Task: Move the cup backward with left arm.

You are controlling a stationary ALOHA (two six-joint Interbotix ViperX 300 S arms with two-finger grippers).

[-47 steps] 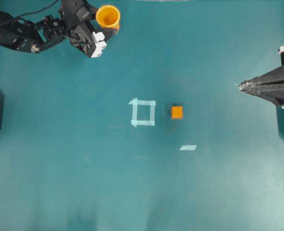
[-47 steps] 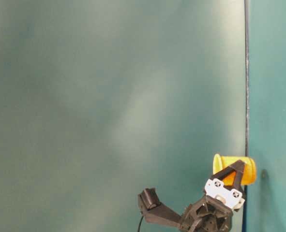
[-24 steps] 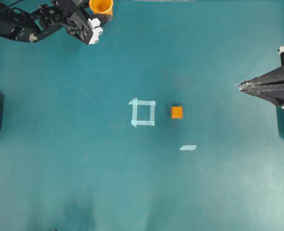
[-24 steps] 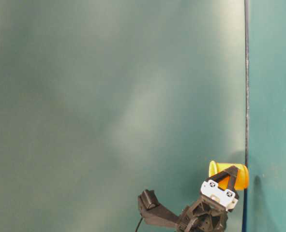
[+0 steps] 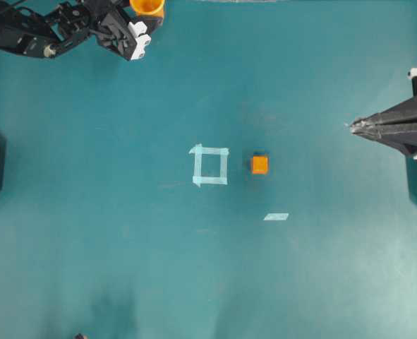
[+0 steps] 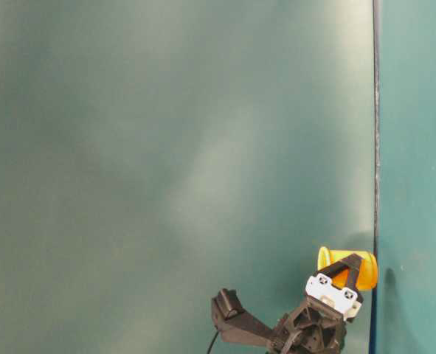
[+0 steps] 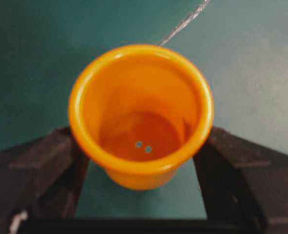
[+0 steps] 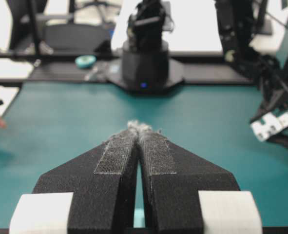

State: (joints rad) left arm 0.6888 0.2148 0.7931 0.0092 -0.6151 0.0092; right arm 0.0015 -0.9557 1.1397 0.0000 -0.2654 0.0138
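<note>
The yellow-orange cup stands upright at the far edge of the teal table, partly cut off by the top of the overhead view. My left gripper is shut on it, one black finger pressing each side below the rim. The left wrist view looks straight down into the cup, at its darker orange bottom. From table level, the cup sits between the left gripper's fingers. My right gripper rests at the right edge, shut and empty, its pads pressed together.
A small orange cube lies near the middle, just right of a pale tape square. A short tape strip lies nearer the front. The other arm's black base stands past the far end of the table.
My left gripper has carried the cup backward to the far edge of the table, most of it in the first half second. The right arm has not moved.
</note>
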